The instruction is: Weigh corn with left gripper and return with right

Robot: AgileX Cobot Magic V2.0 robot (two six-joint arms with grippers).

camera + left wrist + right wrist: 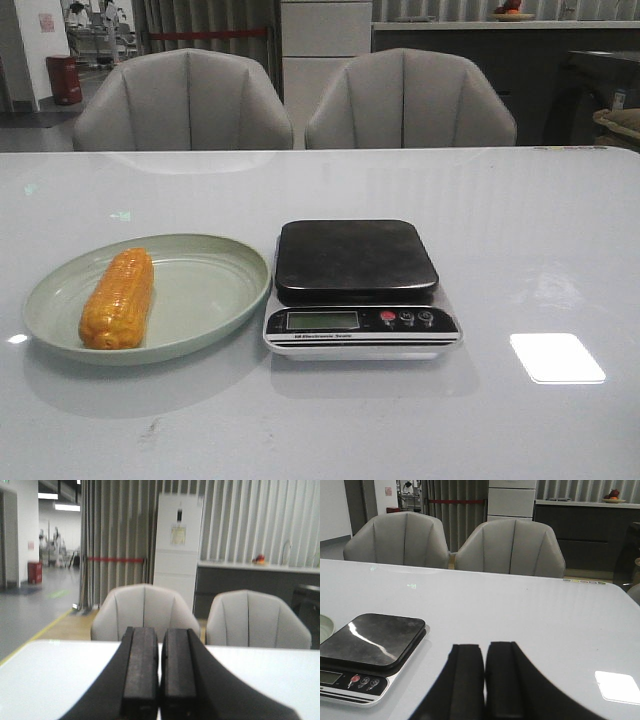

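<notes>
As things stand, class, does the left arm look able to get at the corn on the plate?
Probably yes. The corn lies uncovered on the plate, on the left arm's side, with the scale off to its right. The left gripper is only slightly open and would need opening wider first.

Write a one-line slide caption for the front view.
Before weighing: the corn lies in a pale green plate left of the empty kitchen scale on a white table.

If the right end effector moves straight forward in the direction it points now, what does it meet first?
Probably nothing soon: ahead of the partly open right end effector is only bare table, then a grey chair beyond the edge. The scale lies off to the side. Depth is uncertain.
</notes>
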